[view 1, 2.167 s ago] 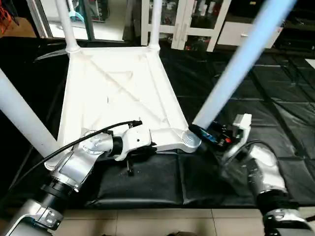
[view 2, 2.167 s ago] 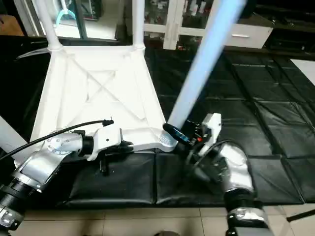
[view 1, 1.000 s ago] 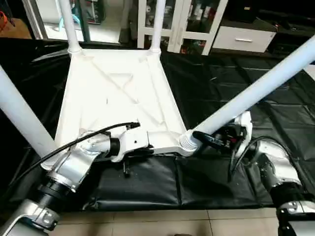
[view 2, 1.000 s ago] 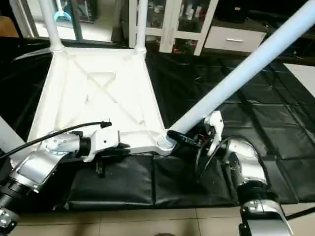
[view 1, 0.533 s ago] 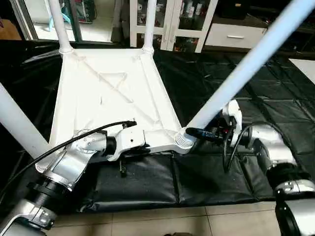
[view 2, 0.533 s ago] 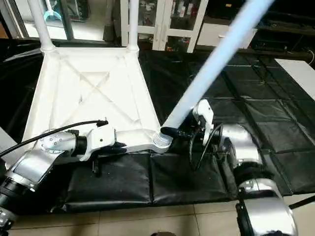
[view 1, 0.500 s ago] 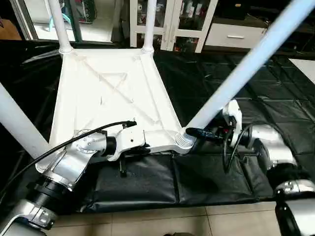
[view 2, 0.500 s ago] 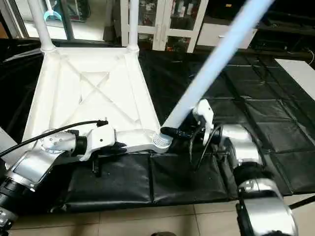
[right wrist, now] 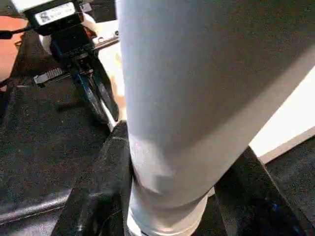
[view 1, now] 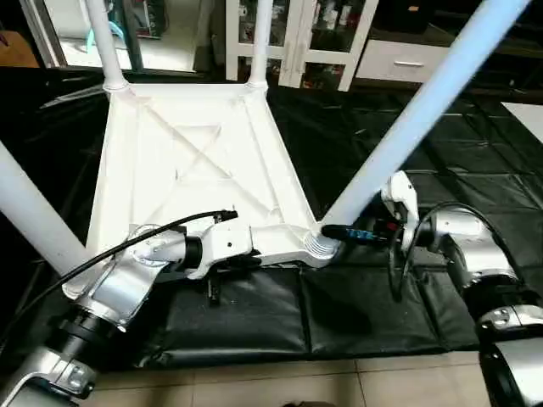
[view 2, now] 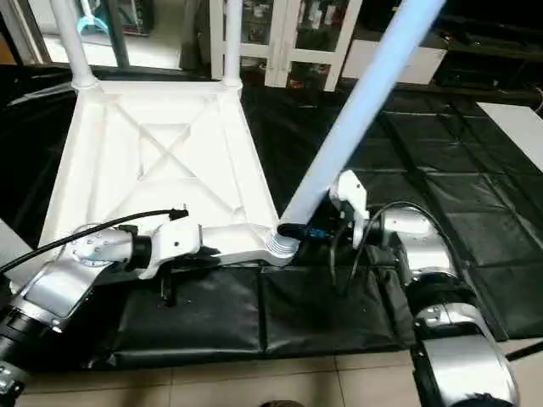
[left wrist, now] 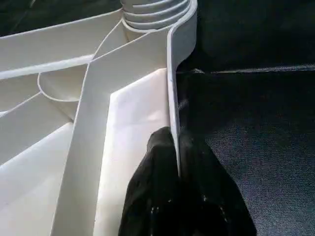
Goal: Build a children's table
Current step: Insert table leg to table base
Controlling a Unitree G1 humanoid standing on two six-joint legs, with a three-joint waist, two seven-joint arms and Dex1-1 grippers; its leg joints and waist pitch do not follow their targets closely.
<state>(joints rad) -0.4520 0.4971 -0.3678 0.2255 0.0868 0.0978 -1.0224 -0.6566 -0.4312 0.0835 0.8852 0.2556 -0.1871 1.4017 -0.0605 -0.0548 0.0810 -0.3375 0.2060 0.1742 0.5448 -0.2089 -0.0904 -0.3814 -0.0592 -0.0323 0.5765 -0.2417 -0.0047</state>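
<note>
R gripper: clamped round the bottom end of the 4th leg, just above the near-right corner socket; black fingers sit either side of the tube, seen in R wrist view.
L gripper: pressed nearly together, pinching the thin near edge rim of the table top, one finger inside the rim, one outside.
4th leg: long white tapered tube, leaning up and away to the robot's right, not upright; foot end at the socket mouth, can't tell how far it's seated.
socket: ribbed round collar at the corner of the top nearest the R arm.
table top: upside down on the black floor mat, diagonal ribs facing up, in front of robot, centre-left.
other legs: two far ones stand up out of the far corner sockets; a third rises at the near-left corner.
bkgd: white glass-door cabinet behind, not part of task.
stage (judged): last leg going in, 3 of 4 look fitted.
handling (judged): leg = hollow plastic, light, stiff, smooth so prob slippery in a 2-finger grip; long lever, so free end will swing and twist the grip. Best hold low near the socket end, as now, for control of the tip.
top (judged): light, rigid, would slide on the mat if pushed; rim pinch near the working corner is a sensible brace.
risk (judged): leg tilted vs socket axis, could jam or skid off the collar unless stood up first.
</note>
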